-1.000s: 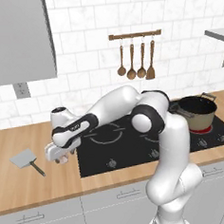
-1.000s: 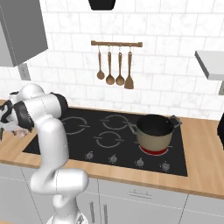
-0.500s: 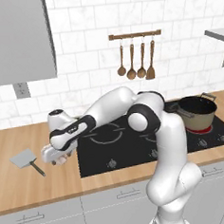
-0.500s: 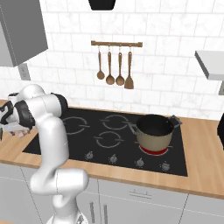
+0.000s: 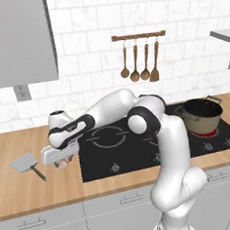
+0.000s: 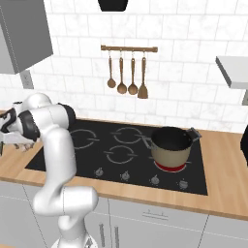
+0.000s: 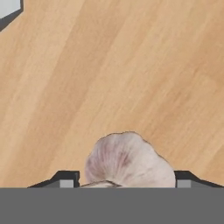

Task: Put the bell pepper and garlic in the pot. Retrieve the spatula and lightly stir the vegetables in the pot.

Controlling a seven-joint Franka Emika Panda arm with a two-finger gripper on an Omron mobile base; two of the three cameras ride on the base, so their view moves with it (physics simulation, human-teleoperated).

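Note:
The garlic [image 7: 127, 162], a pale pinkish bulb, is in my hand over the wooden counter left of the stove. My gripper [image 7: 124, 180] is closed on it, with one dark fingertip [image 7: 65, 179] on each side of the bulb. The light-grey spatula [image 5: 25, 164] lies flat on the counter just left of the hand, and a corner of its blade [image 7: 8, 9] is in the hand view. The tan pot [image 5: 203, 116] stands on the right front burner [image 6: 169, 145], dark inside. The bell pepper is out of view.
The black cooktop [image 5: 119, 146] lies between the garlic and the pot. Wooden spoons and a turner [image 5: 139, 61] hang on a wall rail behind it. A grey cabinet [image 5: 16, 41] hangs above the left counter.
The hand has moved a little left over the counter, with the garlic. Spatula and pot have stayed put.

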